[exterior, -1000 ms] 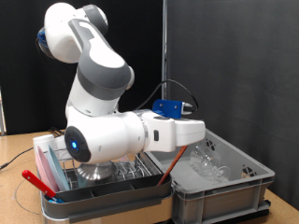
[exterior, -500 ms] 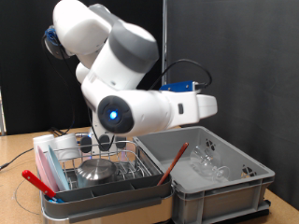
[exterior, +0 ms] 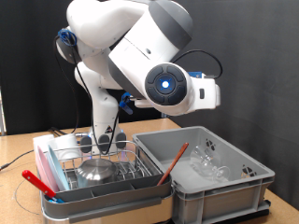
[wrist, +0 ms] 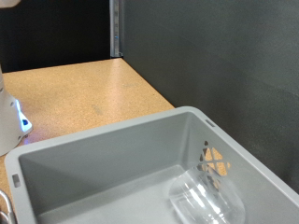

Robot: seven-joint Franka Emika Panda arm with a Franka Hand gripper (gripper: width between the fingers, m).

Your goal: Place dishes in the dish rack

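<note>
No text, brand, number or sign can be read. A small yellow-and-dark patch on the inner wall of the large grey plastic bin (wrist: 112, 159), just above a clear glass piece (wrist: 198, 199), is only cut-out holes with the table showing through.

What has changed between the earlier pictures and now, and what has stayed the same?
The arm has changed its pose: its wrist section has turned, still well above the grey bin in the exterior view. No fingers show, but the gripper has stayed open, taking and releasing nothing. The steel bowl in the dish rack, the glass pieces in the bin and the orange-brown stick stayed put.
</note>
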